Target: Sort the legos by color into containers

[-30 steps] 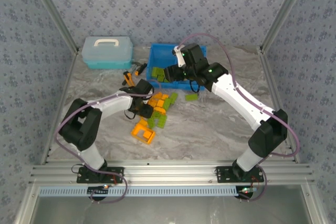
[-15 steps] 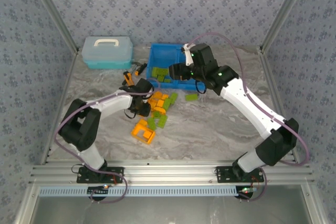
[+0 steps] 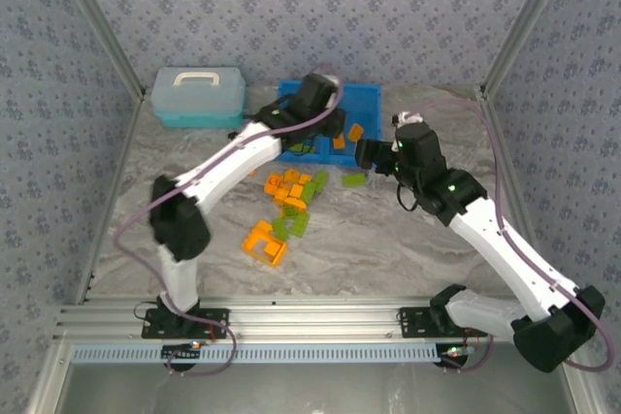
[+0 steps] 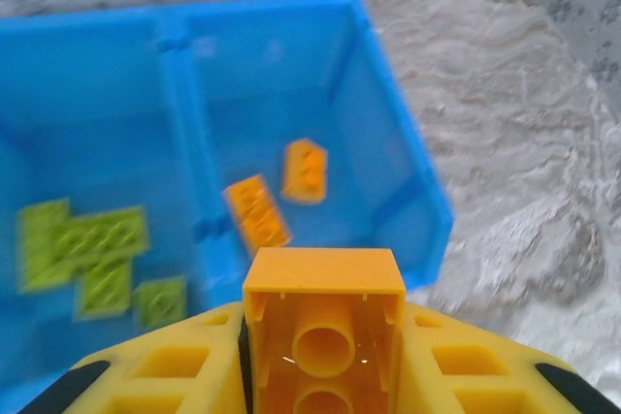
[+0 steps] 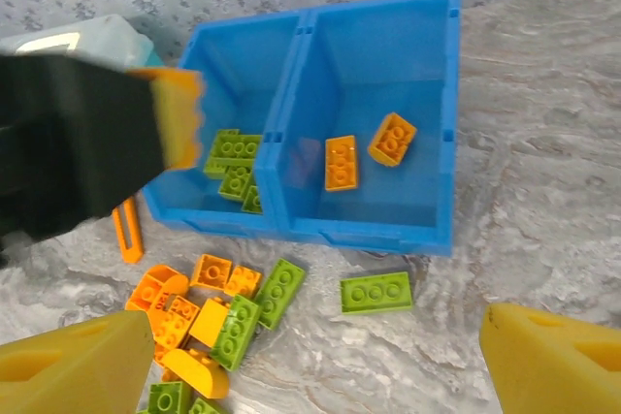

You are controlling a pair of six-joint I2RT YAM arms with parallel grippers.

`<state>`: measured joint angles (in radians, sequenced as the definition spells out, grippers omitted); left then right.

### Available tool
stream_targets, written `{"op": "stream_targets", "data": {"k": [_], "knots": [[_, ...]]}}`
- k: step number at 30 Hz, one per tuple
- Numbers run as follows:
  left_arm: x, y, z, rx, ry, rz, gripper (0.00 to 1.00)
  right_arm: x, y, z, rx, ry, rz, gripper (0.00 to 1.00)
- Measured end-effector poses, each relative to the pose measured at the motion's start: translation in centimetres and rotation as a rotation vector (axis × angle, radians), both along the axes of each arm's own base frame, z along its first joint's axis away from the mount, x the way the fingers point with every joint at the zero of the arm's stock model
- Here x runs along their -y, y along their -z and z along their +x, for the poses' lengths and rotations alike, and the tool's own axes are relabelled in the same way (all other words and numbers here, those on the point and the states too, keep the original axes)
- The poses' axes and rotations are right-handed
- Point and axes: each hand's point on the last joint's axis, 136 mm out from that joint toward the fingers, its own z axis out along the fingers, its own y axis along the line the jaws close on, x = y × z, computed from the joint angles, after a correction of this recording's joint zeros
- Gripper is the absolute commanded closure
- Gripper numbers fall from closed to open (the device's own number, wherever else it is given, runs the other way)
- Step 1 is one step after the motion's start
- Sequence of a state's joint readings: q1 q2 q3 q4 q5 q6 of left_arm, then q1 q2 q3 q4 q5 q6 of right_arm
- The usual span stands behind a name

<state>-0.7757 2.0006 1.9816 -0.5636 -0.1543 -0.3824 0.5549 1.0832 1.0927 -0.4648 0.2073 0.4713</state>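
Marble tabletop [image 3: 388, 239], left tool [image 3: 328, 128] clamping orange brick [image 4: 323, 283], underside apparently camera-ward, right tool [image 3: 367, 154] apart.

Left gripper [image 3: 326, 126] is pointing toward 1 o'clock, pinching an orange lego [image 4: 323, 285]; right gripper [image 3: 368, 153] is gaping toward 9 o'clock.

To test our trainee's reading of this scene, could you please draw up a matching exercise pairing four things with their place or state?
Things:
A. left tool
B. right tool
C. group of green bricks
D. single green brick

Place or state:
1. on the table, just in front of the bin
2. open, holding nothing
3. in the left compartment
4. shut on an orange brick

Pairs: A-4, B-2, C-3, D-1.
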Motion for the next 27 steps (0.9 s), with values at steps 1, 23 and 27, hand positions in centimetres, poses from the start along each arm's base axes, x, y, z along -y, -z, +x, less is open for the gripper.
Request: {"op": "stream_targets", "data": {"k": [1, 23, 27], "knots": [[1.5, 0.7, 0.7, 0.003, 0.014, 0.01, 0.65, 0.3, 0.1, -0.3, 0.002, 0.008, 0.001, 0.1], [6.4, 10.5, 6.3, 0.01, 0.039, 0.213, 0.29, 2.3, 0.3, -2.3, 0.017, 0.015, -0.056, 0.07], [5.4, 5.6, 5.2, 0.04, 0.038, 0.183, 0.27, 2.0, 0.5, -2.3, 0.023, -0.022, -0.089, 0.08]]}}
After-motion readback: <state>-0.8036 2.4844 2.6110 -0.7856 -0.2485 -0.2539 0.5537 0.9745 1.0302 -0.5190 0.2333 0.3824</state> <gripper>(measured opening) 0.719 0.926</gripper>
